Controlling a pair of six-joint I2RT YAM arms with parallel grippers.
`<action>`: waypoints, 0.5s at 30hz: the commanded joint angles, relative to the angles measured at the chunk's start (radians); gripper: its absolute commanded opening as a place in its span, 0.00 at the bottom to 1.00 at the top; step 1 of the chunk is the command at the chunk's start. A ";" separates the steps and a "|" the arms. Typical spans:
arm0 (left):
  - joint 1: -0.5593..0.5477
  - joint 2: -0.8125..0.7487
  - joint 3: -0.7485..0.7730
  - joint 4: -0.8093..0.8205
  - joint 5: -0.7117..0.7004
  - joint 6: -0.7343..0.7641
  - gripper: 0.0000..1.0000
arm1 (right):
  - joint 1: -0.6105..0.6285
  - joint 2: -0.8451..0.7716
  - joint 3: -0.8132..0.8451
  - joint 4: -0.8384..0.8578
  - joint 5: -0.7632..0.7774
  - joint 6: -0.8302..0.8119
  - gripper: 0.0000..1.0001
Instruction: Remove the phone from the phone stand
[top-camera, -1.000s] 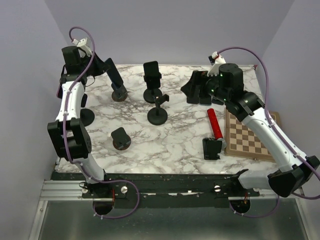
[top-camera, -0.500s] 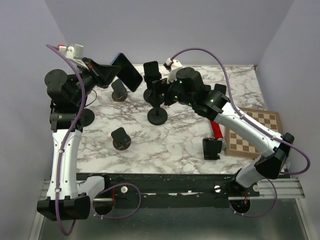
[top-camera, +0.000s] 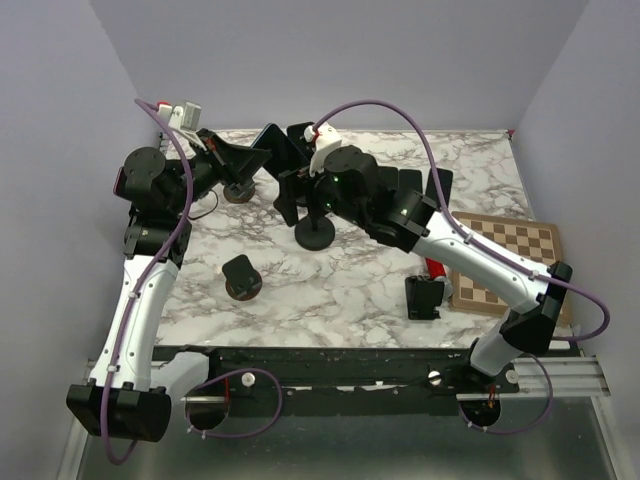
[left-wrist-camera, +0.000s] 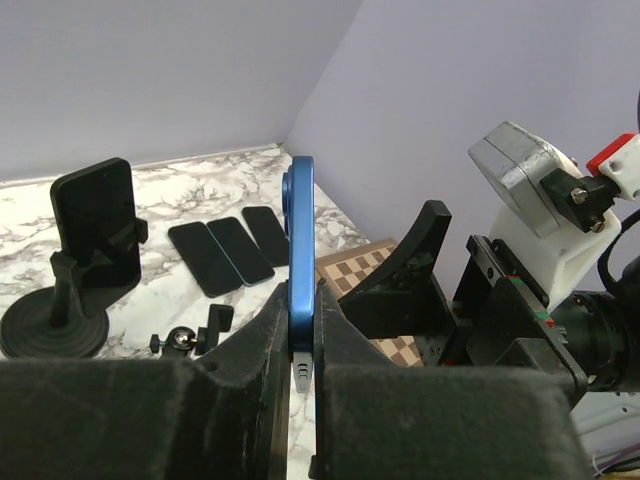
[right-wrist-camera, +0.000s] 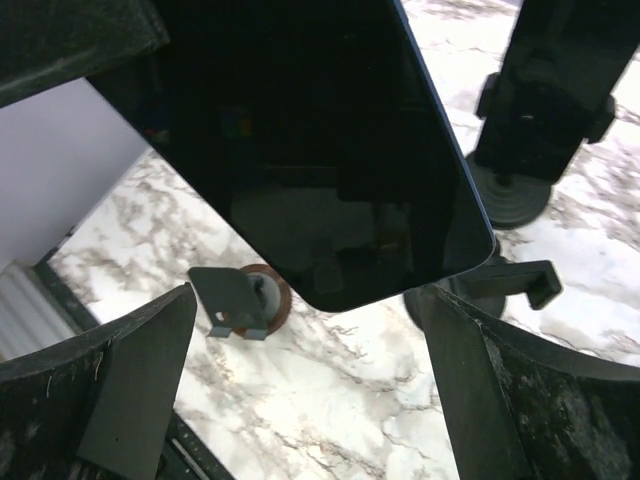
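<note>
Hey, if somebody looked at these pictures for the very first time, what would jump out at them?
First, the blue phone, clamped edge-on in the left gripper and held in the air over the back of the marble table. Right in front of it the right gripper is open, its fingers spread either side of the dark screen. A chessboard lies at the table's right edge.
</note>
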 joint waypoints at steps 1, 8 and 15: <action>-0.013 0.007 0.006 -0.037 0.041 -0.026 0.00 | 0.001 0.050 0.107 0.001 0.174 -0.036 1.00; -0.008 -0.002 0.030 -0.133 -0.014 0.031 0.00 | 0.001 0.083 0.165 -0.112 0.288 -0.105 1.00; -0.005 0.002 0.023 -0.102 0.025 0.021 0.00 | 0.000 0.119 0.244 -0.128 0.157 -0.164 1.00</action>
